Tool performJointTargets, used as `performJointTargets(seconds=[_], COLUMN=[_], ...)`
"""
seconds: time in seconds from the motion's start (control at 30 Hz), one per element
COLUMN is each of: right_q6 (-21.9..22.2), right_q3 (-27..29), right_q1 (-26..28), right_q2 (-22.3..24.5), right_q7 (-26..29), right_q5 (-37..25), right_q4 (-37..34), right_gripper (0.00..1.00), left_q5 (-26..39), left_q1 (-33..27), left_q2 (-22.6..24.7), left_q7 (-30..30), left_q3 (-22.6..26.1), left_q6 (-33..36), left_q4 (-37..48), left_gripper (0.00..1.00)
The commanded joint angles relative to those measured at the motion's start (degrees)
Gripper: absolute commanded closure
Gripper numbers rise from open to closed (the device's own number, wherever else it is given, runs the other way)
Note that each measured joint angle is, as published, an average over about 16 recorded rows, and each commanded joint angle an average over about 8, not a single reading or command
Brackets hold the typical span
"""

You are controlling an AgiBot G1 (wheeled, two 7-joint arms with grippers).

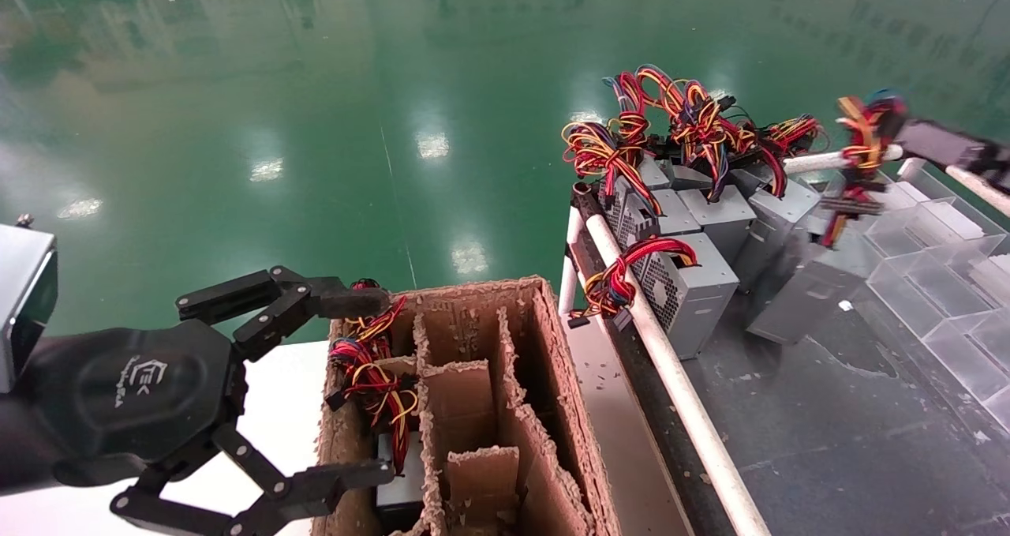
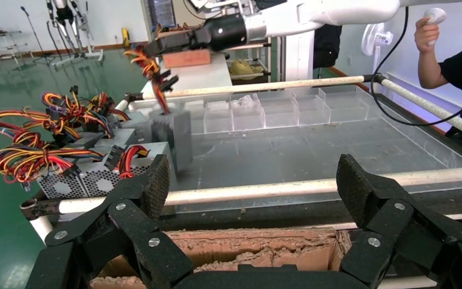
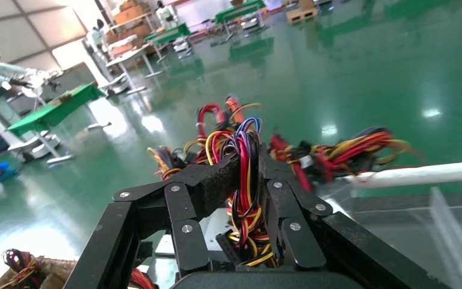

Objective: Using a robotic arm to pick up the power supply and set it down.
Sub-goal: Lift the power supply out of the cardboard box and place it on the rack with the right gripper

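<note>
My right gripper (image 1: 868, 137) is at the far right of the tray, shut on the red, yellow and black wire bundle (image 3: 243, 180) of a grey power supply (image 1: 789, 283). That box hangs tilted under the bundle. I cannot tell whether its lower edge touches the tray floor. The left wrist view shows the same box (image 2: 177, 132) upright below the right gripper (image 2: 156, 48). My left gripper (image 1: 359, 386) is open and holds nothing, just left of a cardboard box (image 1: 552, 410). Another power supply (image 1: 394, 477) sits in that box's left compartment, its wires sticking up.
Several more power supplies (image 1: 710, 212) with tangled wires are crowded at the tray's far left corner. A white pipe rail (image 1: 671, 370) runs between tray and cardboard box. Clear plastic dividers (image 1: 939, 283) line the tray's right side. A person (image 2: 451, 54) stands beyond the tray.
</note>
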Motion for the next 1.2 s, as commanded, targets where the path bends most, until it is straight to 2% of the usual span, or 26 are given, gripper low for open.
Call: performJointTargets(seconds=[0.03,0.37,0.93,0.97,1.2], right_q6=[1.02,4.32,3.85,3.93,4.71], right_q3=[-0.15,-0.52,-1.53,-1.57,-1.77], right_q1=[-0.59,-0.57,0.53,0.46,0.22], right_q2=[-1.32,-5.76,-9.39,-9.51,-9.93], right_q7=[-0.21,0.01,0.63,0.65,0.79], right_q5=[-0.23,-0.77,-2.20,-2.26,-2.54], right_q4=[0.19,1.29,2.21,2.11,1.55], right_gripper=[1.00,1.00,1.00,0.97,0.10], left_q5=[0.00,-0.02,-0.04,-0.04,-0.05], left_q1=[0.00,-0.01,-0.01,-0.01,-0.02], left_q2=[0.00,-0.01,-0.02,-0.02,-0.03], left_q7=[0.00,0.01,0.03,0.03,0.03], left_q3=[0.00,0.02,0.05,0.06,0.07], left_q6=[0.00,-0.01,-0.02,-0.02,-0.03], left_q4=[0.00,0.00,0.00,0.00,0.00], left_gripper=[0.00,0.00,0.00,0.00,0.00])
